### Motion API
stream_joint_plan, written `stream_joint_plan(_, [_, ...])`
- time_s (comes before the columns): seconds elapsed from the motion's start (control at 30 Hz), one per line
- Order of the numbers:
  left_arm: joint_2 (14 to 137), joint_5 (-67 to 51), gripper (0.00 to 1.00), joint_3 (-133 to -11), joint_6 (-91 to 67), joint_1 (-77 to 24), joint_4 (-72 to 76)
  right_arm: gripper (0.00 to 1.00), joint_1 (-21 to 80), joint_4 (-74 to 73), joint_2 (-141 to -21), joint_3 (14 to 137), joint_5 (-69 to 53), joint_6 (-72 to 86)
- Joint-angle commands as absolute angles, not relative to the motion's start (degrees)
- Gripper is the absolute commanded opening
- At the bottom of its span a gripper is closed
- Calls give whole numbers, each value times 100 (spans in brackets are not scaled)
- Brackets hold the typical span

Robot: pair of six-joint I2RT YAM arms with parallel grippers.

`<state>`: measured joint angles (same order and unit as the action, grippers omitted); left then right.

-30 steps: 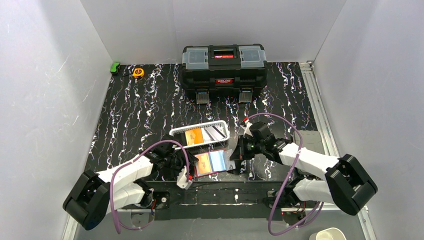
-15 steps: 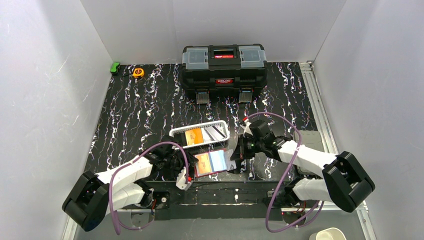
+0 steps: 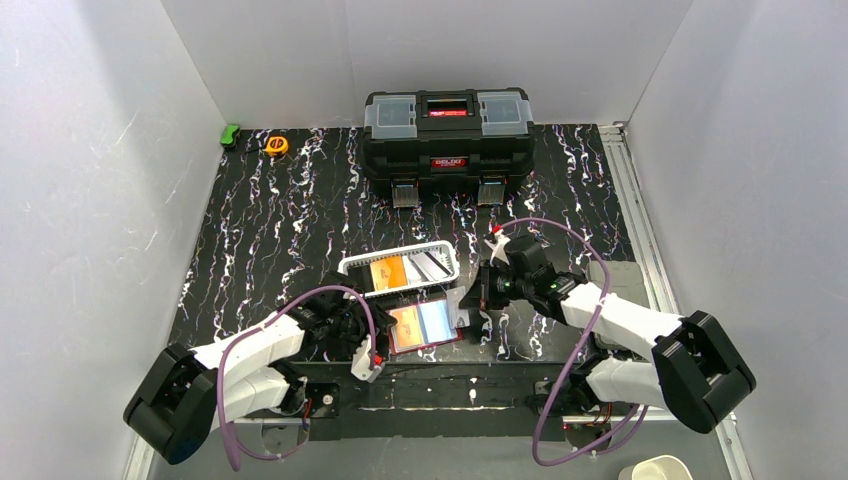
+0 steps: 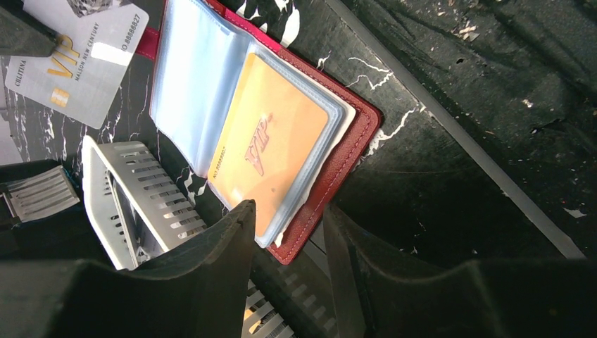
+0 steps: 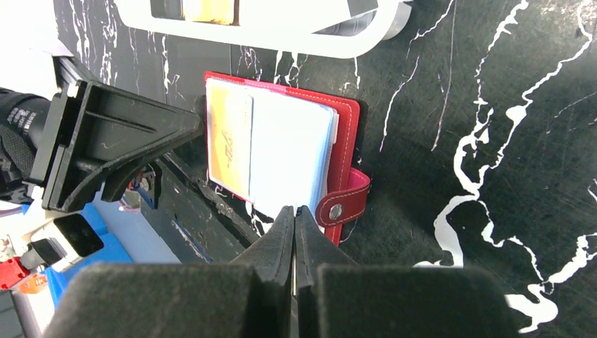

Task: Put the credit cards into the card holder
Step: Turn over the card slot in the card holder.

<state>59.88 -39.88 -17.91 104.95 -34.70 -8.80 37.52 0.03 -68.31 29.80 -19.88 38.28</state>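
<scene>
**Top view:** the red card holder (image 3: pixel 425 325) lies open on the table between your two claws, with the left claw (image 3: pixel 378 328) at one side and the right claw (image 3: pixel 470 303) at the other. Just beyond both, the white basket (image 3: pixel 352 268) has spare cards (image 3: pixel 388 272) in it. **Left wrist view:** the left claw's jaws stand partway apart astride the near corner of the holder. You cannot tell whether they pinch that corner or merely steady it. An orange card (image 4: pixel 271 151) sits filed in a clear sleeve directly ahead of the jaws. Farther ahead and to the left, a grey card (image 4: pixel 74 60) hangs over the holder's snap tab (image 4: pixel 146 44), its far end under a dark fingertip that appears to be the right claw's. **Right wrist view:** your right claw is clenched tight. A thin pale line between the pads fits the grey card seen edge-on, and the holder lies straight ahead of the tips, tab nearest. The step in hand, by judgement, is filing the grey card. The next move calls for levelling it, lining its leading edge up with the mouth of a free sleeve, and sliding it in with the left claw bracing the holder.
</scene>
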Motion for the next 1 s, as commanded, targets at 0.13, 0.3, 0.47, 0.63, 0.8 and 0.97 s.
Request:
stream_joint_plan(0.13, [5977, -4033, 39, -1626, 10530, -3507, -1142, 1, 3734, 569, -7067, 2858, -1881, 3953])
stream_joint_plan(0.3, [5990, -4032, 39, -1626, 10572, -3507, -1134, 1, 3734, 655, -7106, 2786, -1881, 3955])
stream_joint_plan(0.47, [5982, -4034, 39, -1622, 10583, -3507, -1115, 1, 3733, 728, -7166, 2743, -1919, 3968])
stream_joint_plan(0.63, [5961, -4034, 38, -1608, 10599, -3507, -1114, 1, 3735, 782, -7224, 2649, -1960, 3968])
stream_joint_plan(0.8, [5955, -4060, 37, -1600, 10652, -3507, -1108, 1, 3735, 804, -7156, 2504, -1934, 3978])
stream_joint_plan(0.97, [5960, -4056, 37, -1599, 10684, -3502, -1099, 1, 3735, 921, -7179, 2461, -1977, 4074])
